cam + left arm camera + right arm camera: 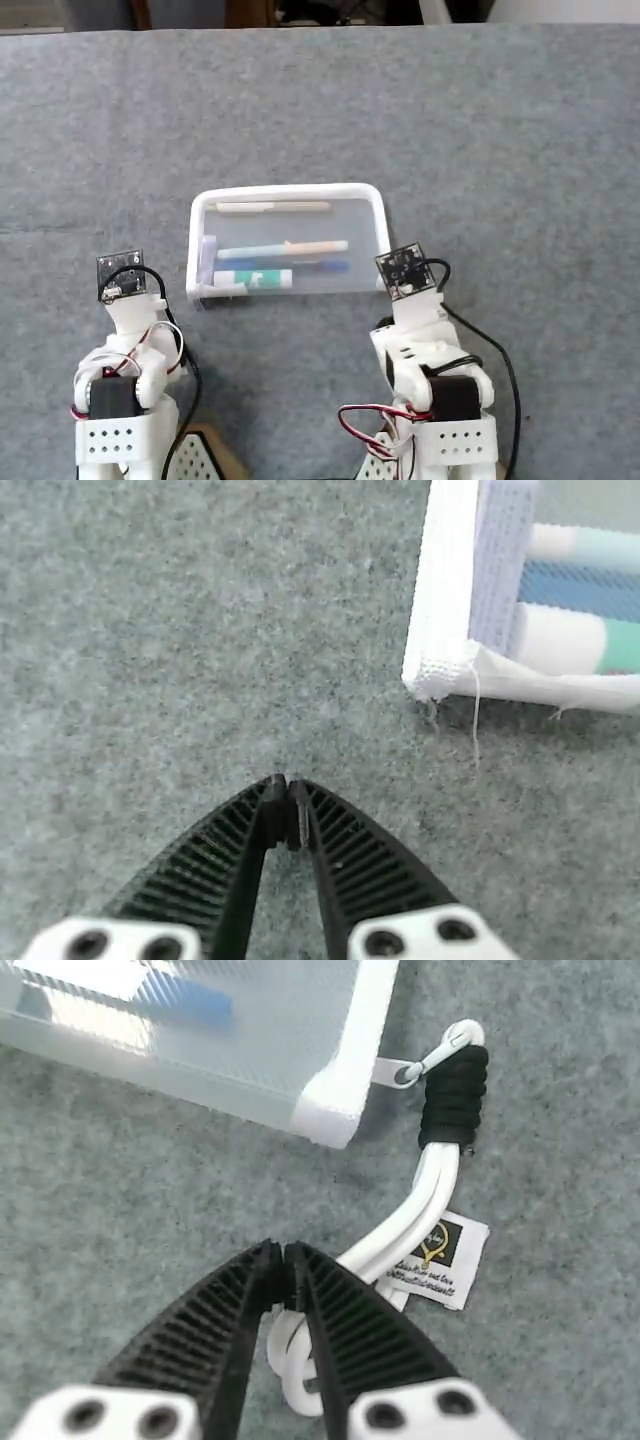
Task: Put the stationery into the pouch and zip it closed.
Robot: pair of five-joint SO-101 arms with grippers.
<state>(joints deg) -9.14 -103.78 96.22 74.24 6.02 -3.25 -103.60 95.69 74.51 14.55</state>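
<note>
**Light, floppy pouch, best taken by its cord**

The translucent pouch [285, 191] lies mid-table with the stationery [283, 248] inside. It looks light, soft-walled and slick, and its white fabric border seems the firmer hold. The left gripper [287, 792], jaws shut and empty, sits at the pouch's 8 o'clock. The right gripper [284, 1260], also shut, is at 4 o'clock. There the zip cord [425, 1185] offers a grip. Its small tag [440, 1260] bears print.

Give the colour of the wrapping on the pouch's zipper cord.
Black wrapping on a white cord; right wrist view shows it best.
</note>
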